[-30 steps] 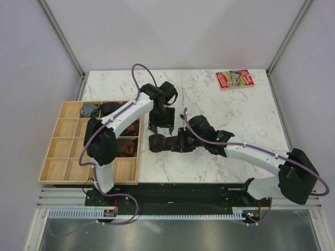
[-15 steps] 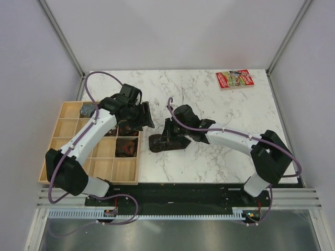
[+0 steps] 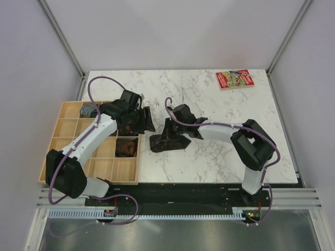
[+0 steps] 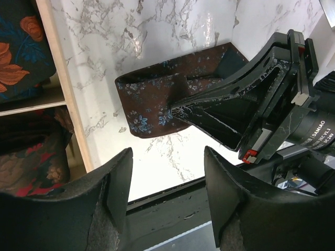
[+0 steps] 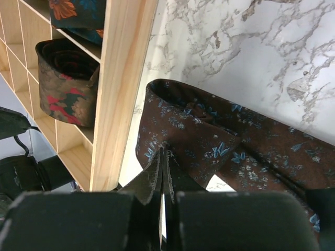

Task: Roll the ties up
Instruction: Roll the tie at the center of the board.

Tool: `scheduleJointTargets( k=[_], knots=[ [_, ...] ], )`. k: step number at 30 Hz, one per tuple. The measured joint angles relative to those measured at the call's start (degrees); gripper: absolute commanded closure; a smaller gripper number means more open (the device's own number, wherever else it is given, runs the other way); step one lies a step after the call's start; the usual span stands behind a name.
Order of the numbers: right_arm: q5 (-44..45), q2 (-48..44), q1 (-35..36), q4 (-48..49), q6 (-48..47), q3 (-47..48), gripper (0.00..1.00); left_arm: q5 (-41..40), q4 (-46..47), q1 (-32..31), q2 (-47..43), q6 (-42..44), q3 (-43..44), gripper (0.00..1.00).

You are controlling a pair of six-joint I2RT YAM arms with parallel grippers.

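Note:
A dark brown tie (image 3: pixel 156 143) with small blue flowers lies partly folded on the marble table, just right of the wooden tray. My right gripper (image 3: pixel 167 137) comes in low from the right. It is shut, and its fingertips (image 5: pixel 163 152) pinch a fold of the tie (image 5: pixel 220 141). The left wrist view shows the same pinch on the tie (image 4: pixel 149 102). My left gripper (image 3: pixel 145 119) hovers above the tray's right edge, left of the tie. It is open with nothing between its fingers (image 4: pixel 121 172).
The wooden compartment tray (image 3: pixel 53 171) sits at the left. Rolled ties fill some cells: one dark with red (image 3: pixel 125 148) and others at the back (image 3: pixel 108 108). A red printed booklet (image 3: pixel 234 79) lies at the far right corner.
My left arm swung left, from above the tie to the tray's edge. The right gripper closed on the tie's fold, and the right arm's elbow folded inward.

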Motion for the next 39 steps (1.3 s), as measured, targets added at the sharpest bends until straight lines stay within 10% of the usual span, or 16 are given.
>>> scheduleJointTargets(
  k=[39],
  knots=[
    [-6.5, 0.4, -5.2, 18.9, 2.4, -14.8, 1.00, 10.0, 24.0, 0.9, 14.0, -1.5, -15.7, 0.45]
  ],
)
